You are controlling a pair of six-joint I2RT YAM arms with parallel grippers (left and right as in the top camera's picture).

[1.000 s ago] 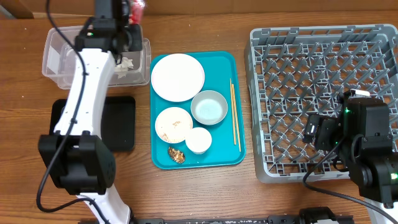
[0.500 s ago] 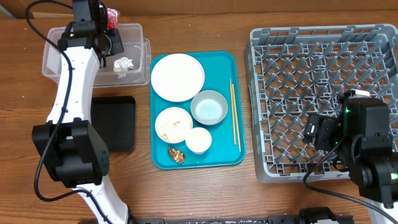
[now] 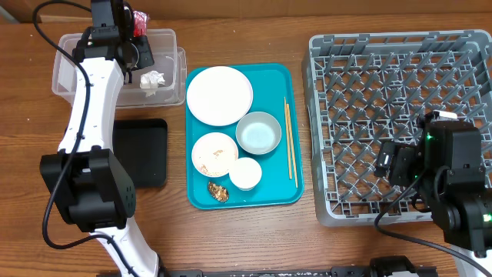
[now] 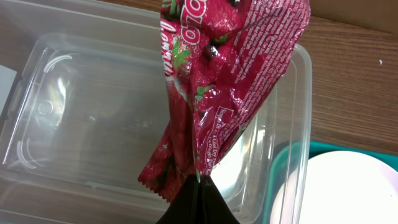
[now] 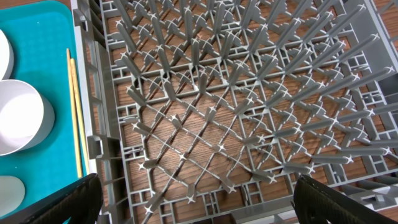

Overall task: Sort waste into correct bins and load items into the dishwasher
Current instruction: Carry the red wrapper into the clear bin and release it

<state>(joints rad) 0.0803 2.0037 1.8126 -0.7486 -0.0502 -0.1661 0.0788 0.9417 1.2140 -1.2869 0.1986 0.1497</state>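
Note:
My left gripper (image 4: 198,202) is shut on the crumpled red wrapper (image 4: 217,93) and holds it above the clear plastic tub (image 4: 74,124); from overhead the wrapper (image 3: 139,20) sits at the tub's far edge (image 3: 65,85). A white tissue (image 3: 152,79) lies in the tub. The flat black tray (image 3: 146,150) lies in front of it. On the teal tray (image 3: 288,192) are the white plate (image 3: 220,95), grey-blue bowl (image 3: 257,132), white bowl with rice grains (image 3: 214,153), white cup (image 3: 246,173), brown scrap (image 3: 218,191) and chopsticks (image 3: 290,142). My right gripper (image 5: 196,205) is open over the grey dish rack (image 5: 236,93).
The dish rack (image 3: 400,115) fills the right side of the wooden table. The teal tray's edge, a bowl (image 5: 18,115) and the chopsticks (image 5: 74,112) show at the left of the right wrist view.
My left arm swung left along the back of the tub with the red wrapper between one second and half a second ago, uncovering the tissue. Since then nothing has moved.

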